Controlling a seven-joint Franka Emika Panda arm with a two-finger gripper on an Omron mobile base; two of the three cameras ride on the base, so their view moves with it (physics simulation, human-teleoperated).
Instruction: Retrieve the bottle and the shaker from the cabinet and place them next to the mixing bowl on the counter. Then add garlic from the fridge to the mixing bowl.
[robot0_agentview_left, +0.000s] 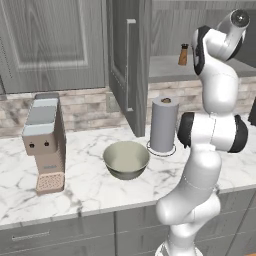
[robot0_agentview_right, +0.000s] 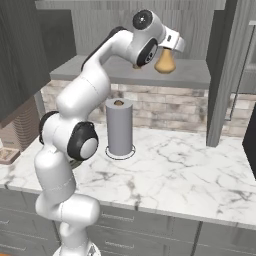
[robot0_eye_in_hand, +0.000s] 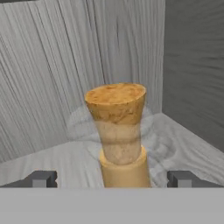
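Note:
A tan bottle (robot0_eye_in_hand: 117, 131) with a cork stopper stands upright on the cabinet shelf (robot0_eye_in_hand: 192, 148). My gripper (robot0_eye_in_hand: 112, 178) is open, one fingertip (robot0_eye_in_hand: 41, 178) on each side of the bottle's body and clear of it. From the right base the bottle (robot0_agentview_right: 165, 61) sits just under the raised hand. A small brown shaker (robot0_agentview_left: 183, 55) with a dark cap stands on the same shelf, left of the arm. The grey mixing bowl (robot0_agentview_left: 126, 159) rests on the marble counter (robot0_agentview_left: 90, 190) below. The garlic and fridge are out of view.
The open cabinet door (robot0_agentview_left: 127, 65) hangs left of the shelf. A paper towel roll (robot0_agentview_left: 164, 125) stands upright just right of the bowl, under the cabinet. A coffee machine (robot0_agentview_left: 45, 145) sits at the counter's left. The cabinet's back and side walls are close around the bottle.

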